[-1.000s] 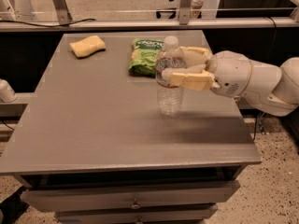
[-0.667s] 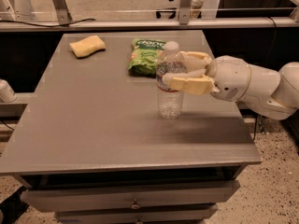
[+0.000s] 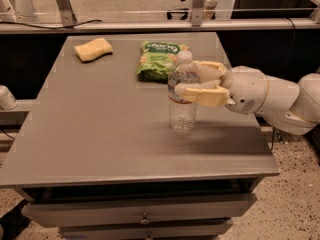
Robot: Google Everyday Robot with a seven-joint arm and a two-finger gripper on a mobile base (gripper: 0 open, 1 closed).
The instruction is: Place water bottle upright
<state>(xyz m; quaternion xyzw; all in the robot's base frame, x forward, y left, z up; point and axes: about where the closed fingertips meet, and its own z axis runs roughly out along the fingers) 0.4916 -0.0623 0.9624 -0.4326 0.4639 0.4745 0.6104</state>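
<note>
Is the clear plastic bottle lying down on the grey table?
No, the clear ribbed plastic bottle stands upright on the grey table, the gripper clamped around its upper part.

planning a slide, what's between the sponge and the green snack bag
Only bare tabletop, in the camera view; the pincer clasps the water bottle further right.

Warm, dim light; the gripper (image 3: 189,81) clasping the water bottle (image 3: 182,116) shadows the table (image 3: 100,129) softly.
</note>
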